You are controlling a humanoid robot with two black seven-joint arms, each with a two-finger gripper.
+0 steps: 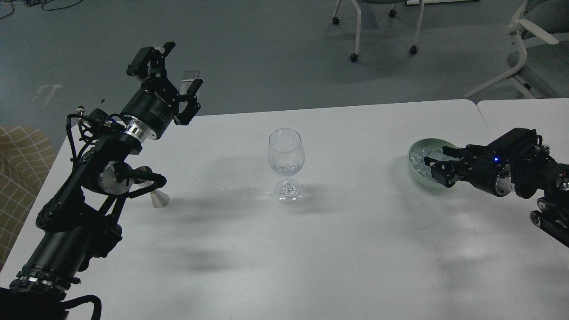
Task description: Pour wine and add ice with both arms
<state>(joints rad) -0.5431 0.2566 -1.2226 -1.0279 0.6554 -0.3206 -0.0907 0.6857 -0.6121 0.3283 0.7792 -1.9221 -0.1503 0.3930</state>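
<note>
A clear wine glass [286, 153] stands upright mid-table, with a little clear wine [286, 168] at the bottom of its bowl. A pale green bowl [416, 171] at the right holds a heap of clear ice cubes [419, 157]. My right gripper [440, 165] hovers at the bowl's near right rim, fingers apart; whether a cube sits between them I cannot tell. My left gripper [172, 73] is open and empty, raised above the table's far left edge, well left of the glass.
A small silver cone-shaped cup [159, 199] stands on the white table [355, 249] beside my left arm. A second table [524, 113] adjoins at the right. Office chairs [382, 26] stand on the floor behind. A tan checked seat [20, 164] is at the left.
</note>
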